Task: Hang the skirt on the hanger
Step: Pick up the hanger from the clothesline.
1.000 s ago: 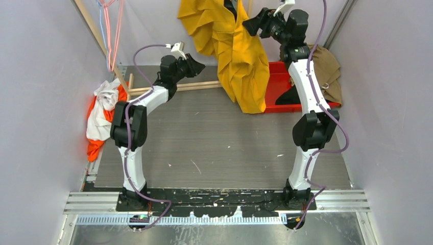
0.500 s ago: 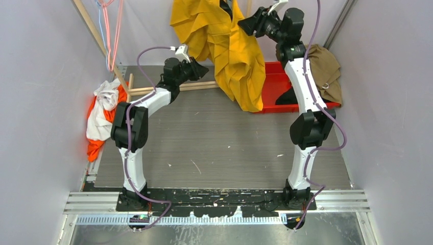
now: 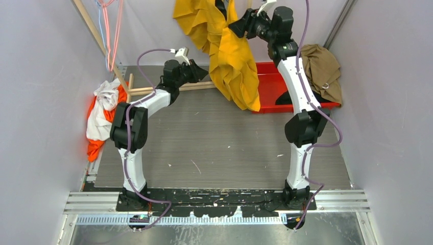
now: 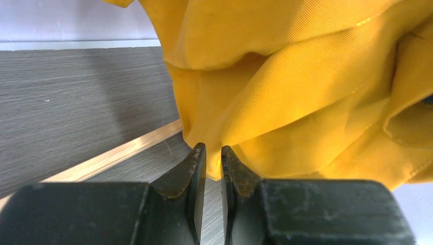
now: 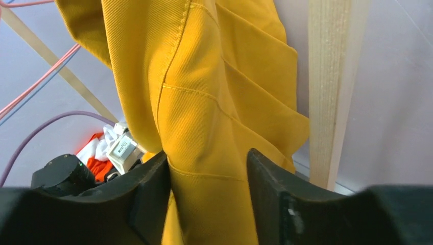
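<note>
The yellow skirt hangs in the air at the back centre, its top past the frame edge. A dark piece shows at its top; I cannot tell whether it is the hanger. My left gripper reaches the skirt's lower left edge. In the left wrist view it is slightly open and not holding the skirt. My right gripper is raised at the skirt's upper right. Its fingers stand apart on either side of a smooth fold of the skirt.
A red bin sits behind the right arm, with a brown cloth beside it. An orange and white cloth lies at the left wall. Wooden slats lie on the floor. A wooden post stands right of the skirt. Pink and blue wires hang back left.
The right arm and the skirt's upper part have shifted left. The left gripper has moved slightly and now meets the skirt's edge.
</note>
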